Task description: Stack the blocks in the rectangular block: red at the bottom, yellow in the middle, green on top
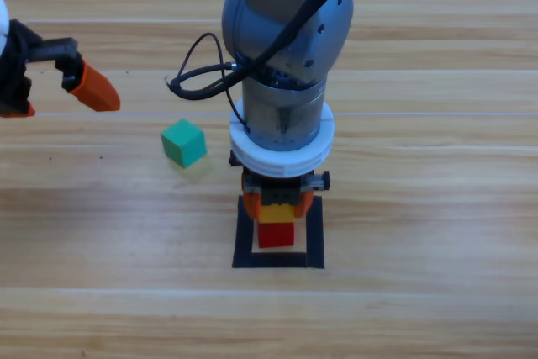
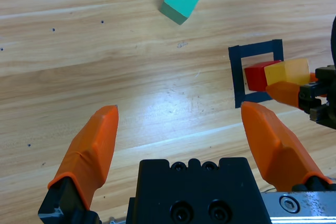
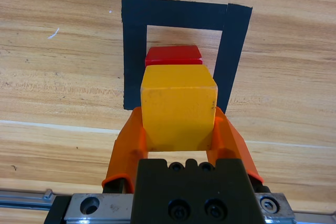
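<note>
The left gripper (image 1: 50,81) waits at the table's (image 1: 437,308) left edge, jaws spread, holding nothing. The green cube (image 1: 183,142) lies left of centre. The right arm reaches straight down, its gripper (image 3: 178,129) clamping the yellow cube (image 3: 178,106) over the red cube (image 3: 173,55) inside the taped rectangle (image 3: 134,51).

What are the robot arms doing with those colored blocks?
They're stacking cubes inside the black tape rectangle. The red cube already sits inside it. The right end effector is shut on the yellow cube, holding it right by the red one; whether it rests on it yet is hard to tell. The teal-green cube sits on the wooden table, off to the left of the rectangle. The left end effector waits open at the left edge.
</note>
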You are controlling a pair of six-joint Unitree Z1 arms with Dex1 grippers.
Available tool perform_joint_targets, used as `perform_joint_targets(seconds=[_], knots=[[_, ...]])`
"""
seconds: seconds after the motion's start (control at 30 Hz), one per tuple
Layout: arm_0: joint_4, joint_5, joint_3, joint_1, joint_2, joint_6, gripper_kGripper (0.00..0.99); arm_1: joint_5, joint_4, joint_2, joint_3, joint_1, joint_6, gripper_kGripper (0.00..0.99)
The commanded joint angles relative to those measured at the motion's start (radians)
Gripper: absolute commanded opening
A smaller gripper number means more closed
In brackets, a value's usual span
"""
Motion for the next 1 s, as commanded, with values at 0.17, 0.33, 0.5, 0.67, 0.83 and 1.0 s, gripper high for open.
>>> perform_joint_targets(seconds=[0.17, 0.33, 0.5, 0.67, 0.83, 1.0], knots=[[-0.028, -0.011, 0.038, 0.015, 0.038, -0.013, 0.99, -0.01, 0.015, 0.069, -0.005, 0.031, 0.007, 0.186], [-0.028, -0.011, 0.041, 0.015, 0.04, -0.013, 0.99, -0.01, 0.016, 0.069, -0.009, 0.029, 0.003, 0.807], [-0.028, -0.011, 0.042, 0.015, 0.04, -0.013, 0.99, -0.017, 0.025, 0.063, -0.017, 0.027, -0.001, 0.99], [-0.028, -0.011, 0.044, 0.015, 0.038, -0.013, 0.989, -0.028, 0.059, 0.049, -0.071, 0.027, -0.004, 0.99], [-0.03, -0.011, 0.018, 0.016, 0.017, -0.049, 0.99, -0.076, 0.07, -0.077, -0.095, 0.032, -0.046, 0.99], [-0.036, -0.006, -0.087, 0.018, 0.08, -0.183, 0.988, -0.143, 0.015, -0.279, -0.031, 0.043, -0.156, 0.99]])
